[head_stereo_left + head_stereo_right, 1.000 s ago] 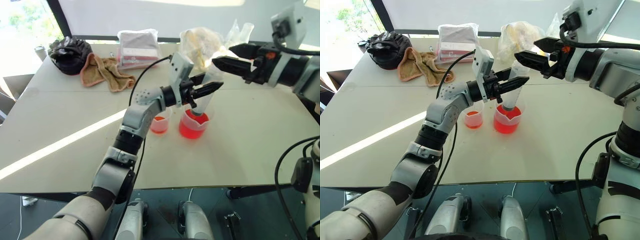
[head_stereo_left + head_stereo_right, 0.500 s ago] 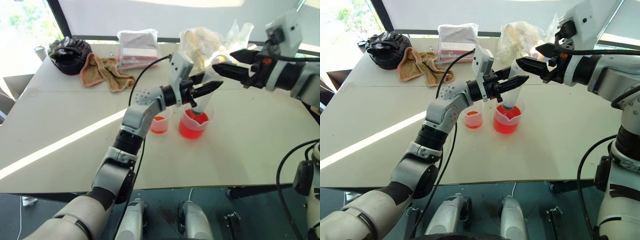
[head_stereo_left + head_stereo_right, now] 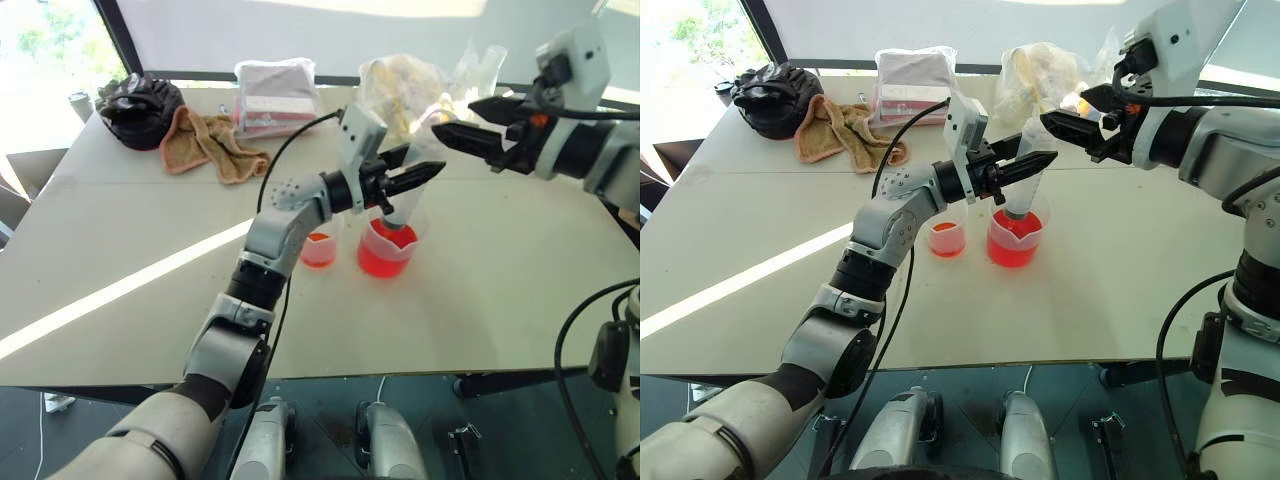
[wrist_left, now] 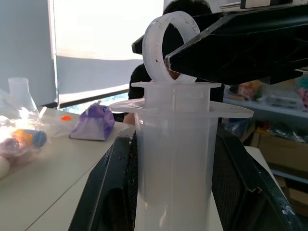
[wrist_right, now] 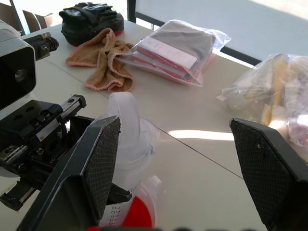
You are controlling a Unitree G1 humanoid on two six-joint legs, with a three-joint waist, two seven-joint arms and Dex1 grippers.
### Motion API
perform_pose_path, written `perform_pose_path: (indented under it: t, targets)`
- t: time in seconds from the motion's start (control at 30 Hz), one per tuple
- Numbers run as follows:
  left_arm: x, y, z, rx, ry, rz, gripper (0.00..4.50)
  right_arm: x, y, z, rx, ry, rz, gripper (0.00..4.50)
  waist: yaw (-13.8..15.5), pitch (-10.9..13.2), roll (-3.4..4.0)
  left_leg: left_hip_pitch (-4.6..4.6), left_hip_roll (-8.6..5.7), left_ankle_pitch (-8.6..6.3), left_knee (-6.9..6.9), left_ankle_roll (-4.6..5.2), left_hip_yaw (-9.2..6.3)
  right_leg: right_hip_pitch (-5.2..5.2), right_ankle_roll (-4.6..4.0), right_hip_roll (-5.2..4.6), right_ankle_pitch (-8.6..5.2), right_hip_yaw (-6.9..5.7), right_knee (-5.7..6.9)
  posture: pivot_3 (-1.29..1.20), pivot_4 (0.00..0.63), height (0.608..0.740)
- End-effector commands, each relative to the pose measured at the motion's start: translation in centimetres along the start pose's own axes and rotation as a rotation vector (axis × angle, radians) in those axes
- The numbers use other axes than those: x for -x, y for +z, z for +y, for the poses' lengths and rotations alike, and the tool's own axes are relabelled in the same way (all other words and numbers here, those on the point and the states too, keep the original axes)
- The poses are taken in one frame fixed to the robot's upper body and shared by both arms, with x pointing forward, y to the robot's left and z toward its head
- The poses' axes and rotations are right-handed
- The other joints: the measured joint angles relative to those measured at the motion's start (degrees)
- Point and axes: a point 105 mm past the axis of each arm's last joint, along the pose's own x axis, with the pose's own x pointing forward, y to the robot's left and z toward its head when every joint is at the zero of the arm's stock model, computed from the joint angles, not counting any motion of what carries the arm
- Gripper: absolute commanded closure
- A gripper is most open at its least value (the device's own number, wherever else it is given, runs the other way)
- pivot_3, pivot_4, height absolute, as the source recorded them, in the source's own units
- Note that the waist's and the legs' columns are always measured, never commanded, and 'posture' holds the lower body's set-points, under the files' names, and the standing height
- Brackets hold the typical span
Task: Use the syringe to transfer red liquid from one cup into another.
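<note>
Here your left gripper (image 3: 415, 180) pinches the syringe (image 3: 408, 190) barrel upright, tip dipped in the red liquid (image 3: 384, 257) of the larger beaker (image 3: 388, 245) on the bench (image 3: 500, 290), steadying it. Your right gripper (image 3: 455, 128), spread, brackets the plunger ring (image 5: 126, 115) above that beaker, apparently to draw. The smaller beaker (image 3: 320, 245) waits just beside the larger.

The clear syringe (image 3: 1025, 185) is standing tilted in the larger beaker (image 3: 1016, 240) of red liquid (image 3: 1012, 252), the smaller beaker (image 3: 946, 234) sitting just beside it.
</note>
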Motion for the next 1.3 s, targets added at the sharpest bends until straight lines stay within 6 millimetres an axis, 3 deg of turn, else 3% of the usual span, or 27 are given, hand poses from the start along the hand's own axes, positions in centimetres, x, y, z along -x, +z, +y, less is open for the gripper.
perform_pose_path:
  t: [0.03,0.17,0.2,0.43,0.9,1.3]
  targets:
    - [-0.5,1.6,-0.8,-0.048,-0.032,-0.052,3.04,0.1,1.3,0.6,0.053,-0.029,-0.052,2.08,0.0,0.0,0.00,0.00,0.00,0.00,0.00,0.00,0.00,0.00,0.00,0.00,0.00,0.00,0.00,0.00,0.150,0.740]
    - [-0.5,1.7,-0.8,-0.050,-0.032,-0.052,3.04,-0.5,1.0,1.6,0.035,-0.018,-0.059,4.14,0.0,0.0,0.00,0.00,0.00,0.00,0.00,0.00,-0.01,0.00,0.00,0.00,0.00,0.00,0.00,0.00,0.150,0.740]
    - [-0.5,1.7,-0.8,-0.050,-0.031,-0.052,3.04,-0.6,0.9,1.9,0.032,-0.014,-0.060,4.48,0.0,0.0,0.00,0.00,0.00,0.00,0.00,0.00,-0.01,0.00,0.00,0.00,0.00,0.00,0.01,0.00,0.150,0.740]
    - [-0.5,1.7,-0.9,-0.050,-0.037,-0.052,3.04,-1.2,1.3,3.1,-0.023,0.018,-0.123,4.48,0.0,0.0,0.00,-0.01,0.00,0.00,0.00,0.00,-0.02,0.00,0.00,0.01,0.00,-0.01,0.01,0.00,0.150,0.740]
    - [-0.5,0.6,-1.5,-0.027,-0.058,-0.029,3.04,-0.5,4.0,1.9,-0.083,-0.005,-0.262,4.48,-0.1,0.0,0.01,0.00,0.00,0.00,-0.01,0.01,-0.03,0.02,0.01,0.03,0.00,-0.02,0.02,0.00,0.150,0.740]
    - [-0.4,-0.9,-2.3,0.003,-0.069,-0.001,3.04,-0.4,4.7,1.3,-0.060,-0.006,-0.264,4.48,0.0,0.0,0.01,-0.01,0.00,0.00,-0.01,0.01,-0.04,0.02,0.00,0.03,0.00,-0.02,0.01,0.00,0.150,0.740]
